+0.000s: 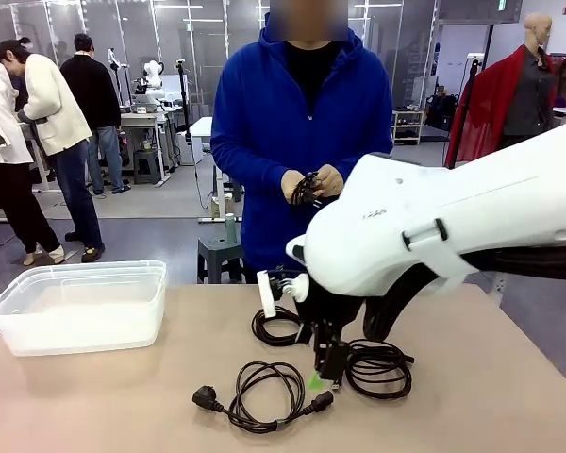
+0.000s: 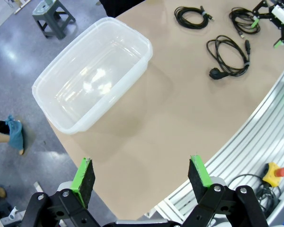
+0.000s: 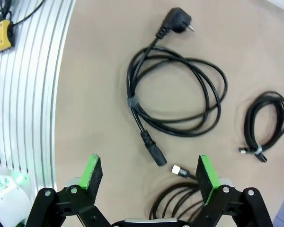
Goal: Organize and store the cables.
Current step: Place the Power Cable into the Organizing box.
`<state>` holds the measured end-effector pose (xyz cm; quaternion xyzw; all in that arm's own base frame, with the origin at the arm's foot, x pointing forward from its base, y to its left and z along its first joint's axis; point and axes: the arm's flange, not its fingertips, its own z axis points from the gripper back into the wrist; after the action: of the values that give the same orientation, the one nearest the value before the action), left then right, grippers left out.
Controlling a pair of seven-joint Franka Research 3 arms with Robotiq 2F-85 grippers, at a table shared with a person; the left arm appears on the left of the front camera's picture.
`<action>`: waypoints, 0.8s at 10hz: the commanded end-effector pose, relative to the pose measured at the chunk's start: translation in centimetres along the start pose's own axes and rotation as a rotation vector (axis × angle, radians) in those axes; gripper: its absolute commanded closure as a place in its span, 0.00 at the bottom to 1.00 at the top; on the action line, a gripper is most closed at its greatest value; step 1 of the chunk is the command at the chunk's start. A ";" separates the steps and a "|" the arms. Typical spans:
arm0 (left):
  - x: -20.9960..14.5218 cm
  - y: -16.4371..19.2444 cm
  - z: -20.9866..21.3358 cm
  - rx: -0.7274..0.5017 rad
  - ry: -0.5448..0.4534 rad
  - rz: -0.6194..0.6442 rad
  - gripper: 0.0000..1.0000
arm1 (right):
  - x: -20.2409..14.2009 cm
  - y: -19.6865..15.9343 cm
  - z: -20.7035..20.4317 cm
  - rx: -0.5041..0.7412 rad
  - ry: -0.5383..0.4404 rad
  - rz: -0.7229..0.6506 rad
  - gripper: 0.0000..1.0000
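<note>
**Fingers.** Right gripper [image 3: 146, 174]: spread wide, nothing between the pads, hanging low over the table [image 1: 509, 396]. Left gripper [image 2: 142, 182]: likewise spread and empty, hovering high over the near table edge.

**Cables, placed from my right fingers.**
- A coil with a USB plug [image 3: 176, 205] lies directly beneath me. Its loops run under the palm, and the plug end sits between the pads.
- The power cord [image 3: 180, 94], a loose coil with a chunky angled plug, lies just ahead of the fingertips. Its appliance connector points back toward the gap between my fingers.
- A smaller tied coil [image 3: 267, 120] sits ahead and out past one pad, apart from the other two.
- The person across the table holds one more bundled cable [image 1: 307, 189] in both hands.

**Step in hand (my judgement).** Pick up the coil beneath me.
- Centre over the bunched strands, not the loose plug tail.
- Turn the wrist so the pads cross the loops.
- Go down until the pads nearly meet the tabletop, then close on all strands so the coil lifts as one.
- Risk: the power cord's connector lies close, so keep it out of the bite.

**Container.** Clear plastic bin [image 2: 144, 45], ahead of my left fingers and well apart from my right ones. Nothing in it, so no cable is stored yet.
</note>
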<state>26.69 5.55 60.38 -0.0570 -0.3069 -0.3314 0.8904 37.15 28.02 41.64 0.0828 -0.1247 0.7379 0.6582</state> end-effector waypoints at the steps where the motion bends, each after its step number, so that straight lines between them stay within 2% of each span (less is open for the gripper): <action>1: 0.8 -1.4 -0.3 0.002 0.010 -0.046 0.00 | -2.5 0.7 1.2 -0.011 -0.042 -0.021 0.00; 6: 6.3 -8.7 -5.2 -0.074 0.085 -0.247 0.00 | -8.0 1.9 7.1 -0.088 -0.157 -0.088 0.00; 8: 9.8 -12.6 -7.0 -0.096 0.072 -0.320 0.00 | -10.9 2.6 9.2 -0.138 -0.192 -0.120 0.00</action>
<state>26.95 -10.15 58.44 -0.0366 -0.2547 -0.4808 0.8382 36.31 16.21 47.58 0.1026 -0.2152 0.6767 0.6966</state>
